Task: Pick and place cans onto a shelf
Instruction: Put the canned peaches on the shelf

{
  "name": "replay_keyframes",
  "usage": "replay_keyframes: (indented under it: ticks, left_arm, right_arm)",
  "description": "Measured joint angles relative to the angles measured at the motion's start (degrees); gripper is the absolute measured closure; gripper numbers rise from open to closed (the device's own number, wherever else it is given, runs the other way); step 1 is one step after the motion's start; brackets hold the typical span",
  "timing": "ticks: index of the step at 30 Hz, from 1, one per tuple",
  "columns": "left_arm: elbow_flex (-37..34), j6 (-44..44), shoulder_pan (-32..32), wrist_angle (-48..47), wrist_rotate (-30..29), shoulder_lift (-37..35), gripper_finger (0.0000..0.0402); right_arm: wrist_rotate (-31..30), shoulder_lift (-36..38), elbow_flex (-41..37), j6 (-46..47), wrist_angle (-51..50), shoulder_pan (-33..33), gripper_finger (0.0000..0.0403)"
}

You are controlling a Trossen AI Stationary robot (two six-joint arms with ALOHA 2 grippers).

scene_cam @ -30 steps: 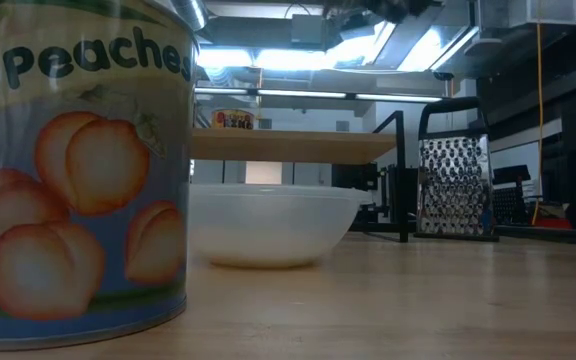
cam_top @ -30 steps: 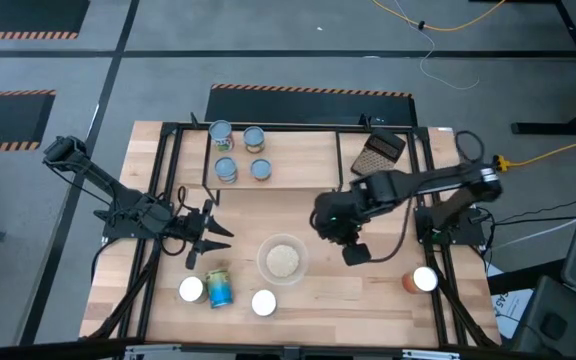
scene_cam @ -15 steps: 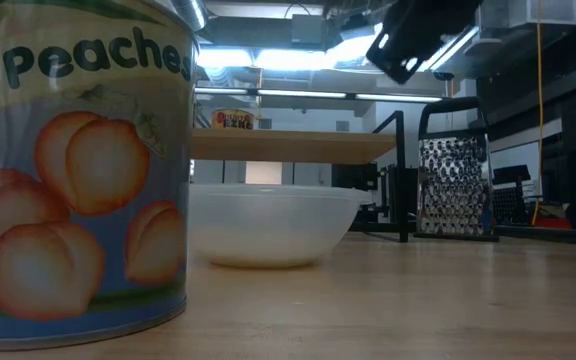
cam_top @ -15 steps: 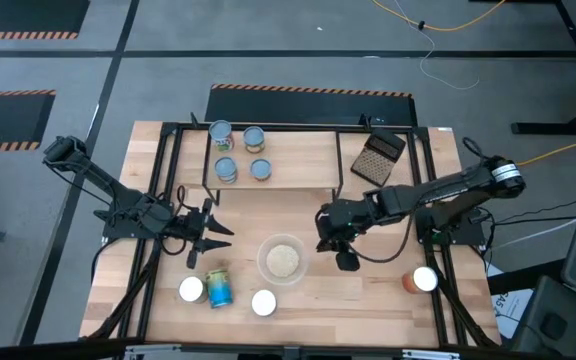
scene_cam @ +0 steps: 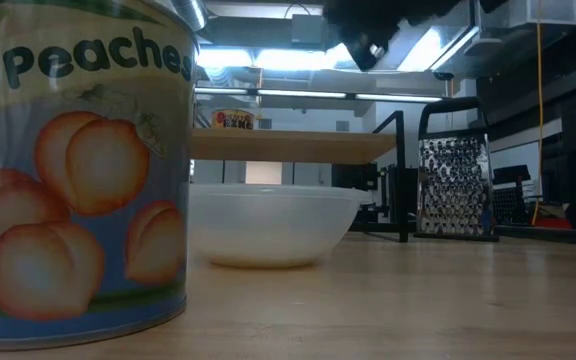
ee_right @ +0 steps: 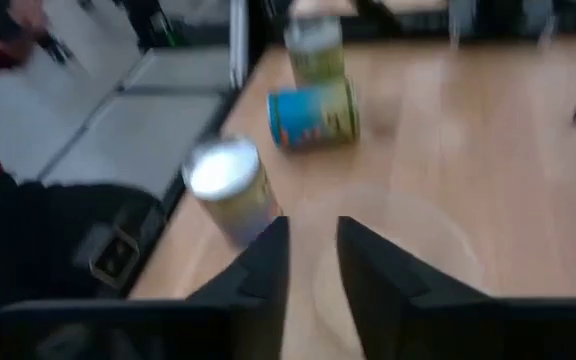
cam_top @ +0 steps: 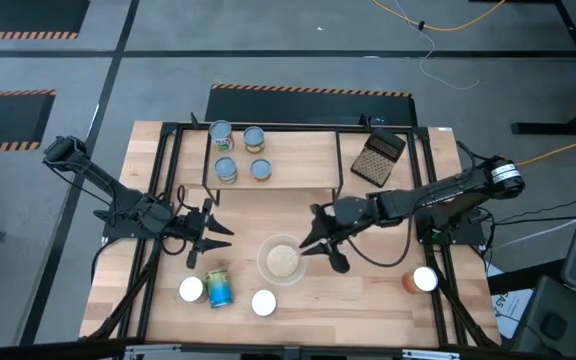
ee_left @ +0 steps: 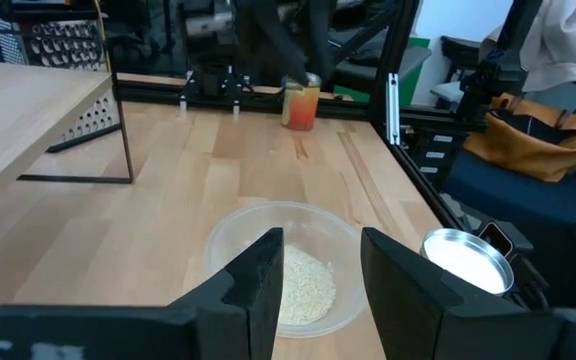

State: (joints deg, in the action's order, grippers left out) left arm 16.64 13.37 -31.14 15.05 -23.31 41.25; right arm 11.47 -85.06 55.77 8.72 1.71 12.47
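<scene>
Four cans point(cam_top: 240, 152) stand on the light-wood shelf point(cam_top: 298, 160) at the table's far side. Near the front edge are a white-topped can point(cam_top: 191, 290), a blue-green can point(cam_top: 219, 288) on its side, and another white-topped can point(cam_top: 264, 302). A red-orange can point(cam_top: 423, 280) stands at the right. My right gripper point(cam_top: 313, 242) hangs open over the right rim of the clear bowl point(cam_top: 282, 260), slanting toward the table's left; in its wrist view the gripper point(ee_right: 313, 240) has nothing between its fingers. My left gripper point(cam_top: 218, 235) waits open left of the bowl.
The bowl of pale grains point(ee_left: 283, 270) lies between the two grippers. A metal grater point(cam_top: 379, 157) stands at the shelf's right end. In the low view a peaches can point(scene_cam: 78, 170) fills the left, in front of the bowl point(scene_cam: 268, 225). Bare wood lies right of the bowl.
My right gripper has come down and tipped from pointing steeply down to slanting toward the table's left, and its fingers have swung from right of the bowl to over the bowl's right rim. No can has moved.
</scene>
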Motion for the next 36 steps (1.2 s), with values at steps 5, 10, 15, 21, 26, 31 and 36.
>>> replay_keyframes:
  ticks: [5, 10, 15, 21, 26, 31, 36]
  left_arm:
    - [0.0, 0.08, 0.0, 0.0, 0.35, -0.01, 0.0273]
    - [0.0, 0.13, 0.0, -0.02, 0.39, 0.01, 0.0273]
    - [0.0, 0.18, -0.01, -0.02, 0.44, 0.01, 0.0273]
    - [0.0, 0.17, -0.02, -0.02, 0.46, -0.02, 0.0273]
    - [0.0, 0.1, -0.02, -0.04, 0.46, 0.0, 0.0273]
    - [0.0, 0.06, -0.02, -0.21, 0.46, -0.02, 0.0273]
    - [0.0, 0.05, -0.02, -0.47, 0.48, 0.01, 0.0273]
  right_arm:
    - [0.62, -0.12, 0.0, -0.6, 9.42, 1.97, 0.025]
    - [-0.75, -2.93, 0.82, -3.14, 15.33, 7.15, 0.0234]
    - [-2.65, -8.72, 6.21, -4.59, 14.56, 11.1, 0.0234]
    - [-2.81, -16.13, 16.7, -6.92, 4.03, 12.24, 0.0234]
    - [-2.86, -22.51, 25.91, -11.06, -5.75, 12.49, 0.0234]
    - [-2.39, -27.86, 31.58, -14.18, -8.03, 12.65, 0.0234]
    - [-1.95, -30.2, 32.76, -15.44, -8.01, 12.65, 0.0234]
